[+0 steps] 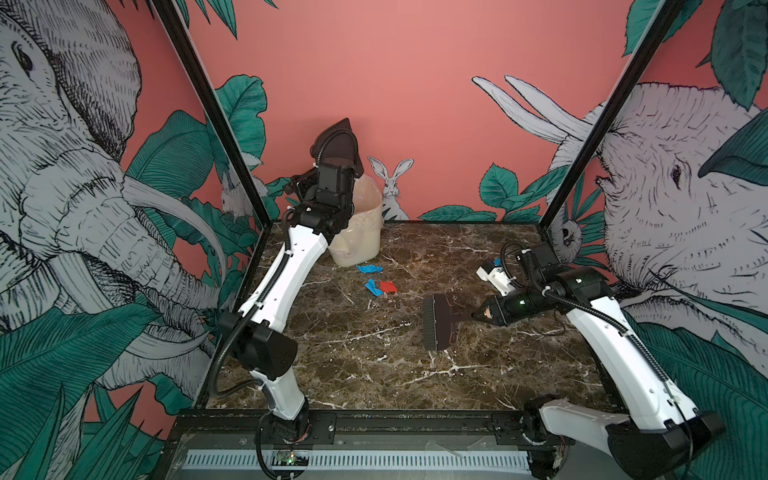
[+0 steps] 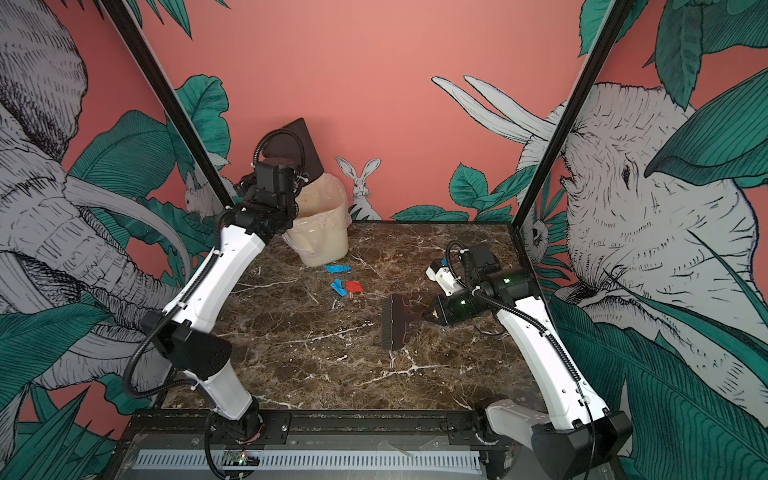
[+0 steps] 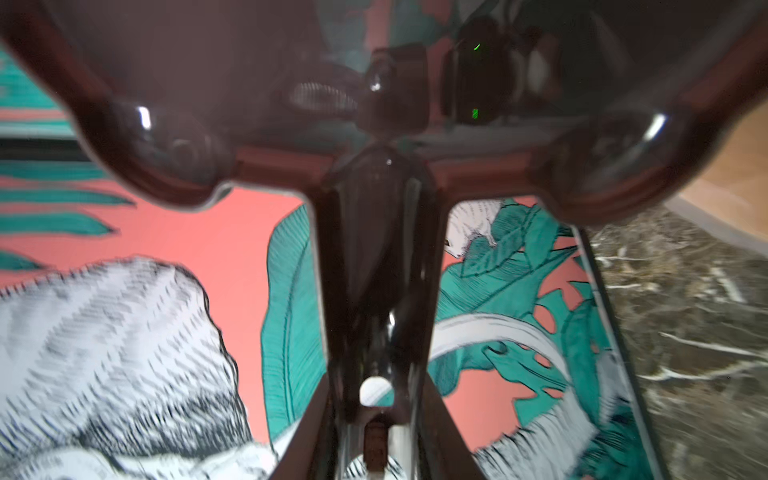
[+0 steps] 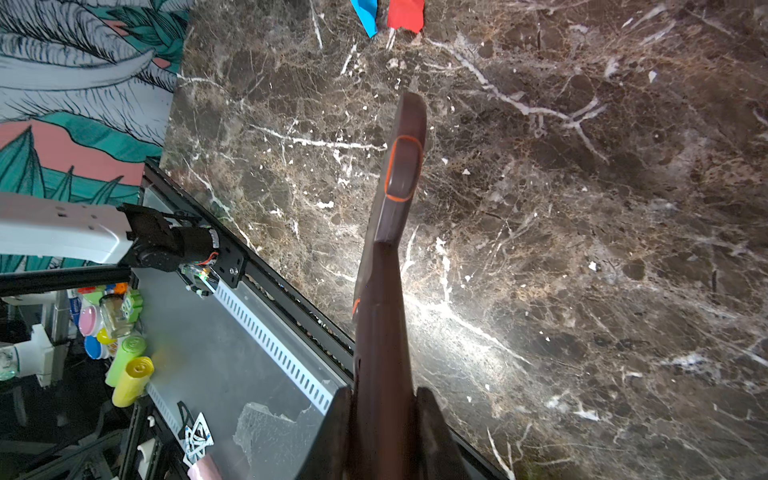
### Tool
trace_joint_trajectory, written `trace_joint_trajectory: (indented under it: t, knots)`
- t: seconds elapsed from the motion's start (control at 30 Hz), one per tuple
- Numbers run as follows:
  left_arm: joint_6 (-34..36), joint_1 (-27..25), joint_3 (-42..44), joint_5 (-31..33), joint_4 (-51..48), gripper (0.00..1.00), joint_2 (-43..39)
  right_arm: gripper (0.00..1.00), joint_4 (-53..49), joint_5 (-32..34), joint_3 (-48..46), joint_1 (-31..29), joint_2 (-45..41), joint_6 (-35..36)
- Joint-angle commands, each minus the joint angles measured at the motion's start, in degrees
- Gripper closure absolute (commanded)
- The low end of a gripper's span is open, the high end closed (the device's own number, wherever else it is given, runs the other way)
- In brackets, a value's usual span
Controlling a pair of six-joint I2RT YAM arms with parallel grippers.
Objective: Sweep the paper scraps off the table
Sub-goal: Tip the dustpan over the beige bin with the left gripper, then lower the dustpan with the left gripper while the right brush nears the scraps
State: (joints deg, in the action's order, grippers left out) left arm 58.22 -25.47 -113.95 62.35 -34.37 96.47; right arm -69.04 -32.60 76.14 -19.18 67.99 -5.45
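Note:
Three paper scraps lie on the table (image 1: pixel 374 365) just in front of the bin: a blue one (image 1: pixel 369 269), another blue one (image 1: pixel 372 287) and a red one (image 1: pixel 387 286). The last two also show in the right wrist view as a blue scrap (image 4: pixel 365 14) and a red scrap (image 4: pixel 405 14). My left gripper (image 3: pixel 376 399) is shut on the handle of a dark brown dustpan (image 1: pixel 338 141), held up steeply above the bin. My right gripper (image 1: pixel 478 314) is shut on a dark brush (image 1: pixel 436 322), whose head rests low over the table, right of the scraps.
A cream plastic-lined bin (image 1: pixel 365 245) stands at the table's back left corner, partly hidden by my left arm. A white fixture (image 1: pixel 492 278) with a blue bit is part of my right gripper. Black frame posts rise at both back corners.

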Motion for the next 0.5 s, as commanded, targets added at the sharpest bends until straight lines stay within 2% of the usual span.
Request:
trace_joint_trajectory:
  t: [0.0, 0.1, 0.17, 0.3, 0.47]
  knots:
    - [-19.51, -3.64, 0.91, -2.67, -15.83, 1.00, -5.67, 1.00, 8.25, -3.63, -0.61, -1.69, 2.01, -3.77]
    - [-34.36, -5.76, 3.61, -8.65, -25.53, 1.00, -9.51, 1.00, 14.50, -3.88, -0.55, -5.06, 4.67, -7.64]
    - [-40.97, -7.38, 7.99, -12.50, -27.98, 1.00, -12.76, 1.00, 18.43, -3.41, -0.17, -7.32, 6.81, -9.71]
    - [-50.78, -10.55, 17.76, -16.56, -30.06, 1.00, -19.03, 1.00, 26.47, -4.03, 0.80, -10.44, 11.99, -14.13]
    - [-57.52, -11.87, 26.36, -18.75, -31.90, 1.00, -24.75, 1.00, 35.60, -5.94, 3.08, -12.11, 19.09, -19.69]
